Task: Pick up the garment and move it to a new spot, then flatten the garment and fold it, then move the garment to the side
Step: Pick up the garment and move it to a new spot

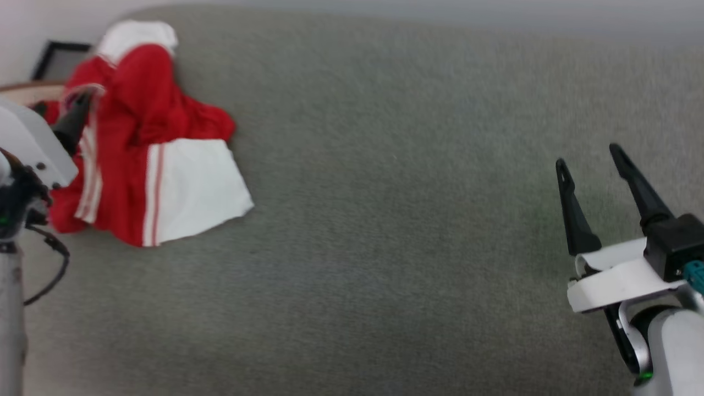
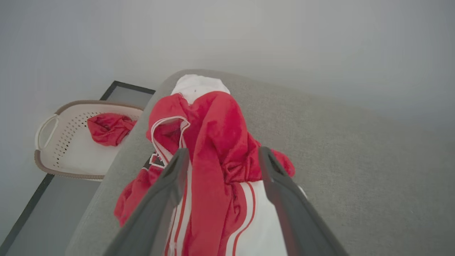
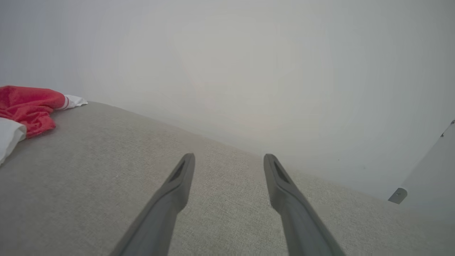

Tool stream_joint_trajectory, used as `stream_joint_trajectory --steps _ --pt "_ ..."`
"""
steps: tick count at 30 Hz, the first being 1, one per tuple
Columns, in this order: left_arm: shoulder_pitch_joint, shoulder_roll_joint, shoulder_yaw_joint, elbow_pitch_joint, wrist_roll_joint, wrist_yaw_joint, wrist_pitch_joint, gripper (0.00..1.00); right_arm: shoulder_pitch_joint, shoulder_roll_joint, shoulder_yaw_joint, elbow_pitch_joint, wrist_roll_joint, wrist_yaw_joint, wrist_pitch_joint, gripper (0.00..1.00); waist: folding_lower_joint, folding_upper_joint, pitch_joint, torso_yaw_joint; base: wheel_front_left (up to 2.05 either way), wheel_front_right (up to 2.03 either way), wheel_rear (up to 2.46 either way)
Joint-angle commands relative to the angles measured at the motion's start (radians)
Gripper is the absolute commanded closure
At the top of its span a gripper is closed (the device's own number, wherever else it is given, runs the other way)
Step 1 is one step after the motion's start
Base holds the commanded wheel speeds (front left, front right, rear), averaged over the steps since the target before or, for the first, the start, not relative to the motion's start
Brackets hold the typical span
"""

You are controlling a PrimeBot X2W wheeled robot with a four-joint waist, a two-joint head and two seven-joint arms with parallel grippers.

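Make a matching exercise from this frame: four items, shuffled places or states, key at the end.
Items
1. garment
2. plain red cloth
3. left gripper
4. right gripper

Places or states
A. open above bare grey surface, well away from the clothing
B. lying inside the white basket
C. crumpled at the robot's left end of the grey surface
D. open, fingers poised at the crumpled garment

Pairs: 1-C, 2-B, 3-D, 4-A
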Motion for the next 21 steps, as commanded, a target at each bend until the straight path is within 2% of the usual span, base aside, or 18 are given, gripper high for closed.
stream_joint_trajectory --steps 1,13,19,20,21 --pt "-0.025 0.010 -0.002 0.030 -0.006 0.006 0.024 0.00 -0.022 -0.001 0.006 -0.009 0.005 -0.001 0.000 0.00 0.0000 0.0000 0.154 -0.110 0.00 0.00 0.00" --pt "-0.148 0.069 -0.043 0.289 -0.014 0.034 0.240 0.00 -0.063 -0.006 0.009 -0.052 0.024 -0.001 0.013 0.00 0.0000 0.0000 0.256 -0.163 0.00 0.00 0.00" --pt "-0.153 0.036 -0.059 0.364 -0.032 0.033 0.265 0.00 -0.062 -0.003 0.004 -0.061 0.032 -0.001 0.022 0.00 0.0000 0.0000 0.254 -0.163 0.00 0.00 0.00" --pt "-0.152 0.030 -0.062 0.374 -0.032 0.033 0.264 0.05 -0.059 -0.001 0.003 -0.059 0.035 -0.001 0.024 0.00 0.0000 0.0000 0.248 -0.161 0.00 0.00 0.00" --pt "-0.153 0.025 -0.060 0.385 -0.038 0.036 0.264 0.48 -0.056 0.001 0.003 -0.056 0.035 -0.001 0.026 0.00 0.0000 0.0000 0.241 -0.159 0.00 0.00 0.00"
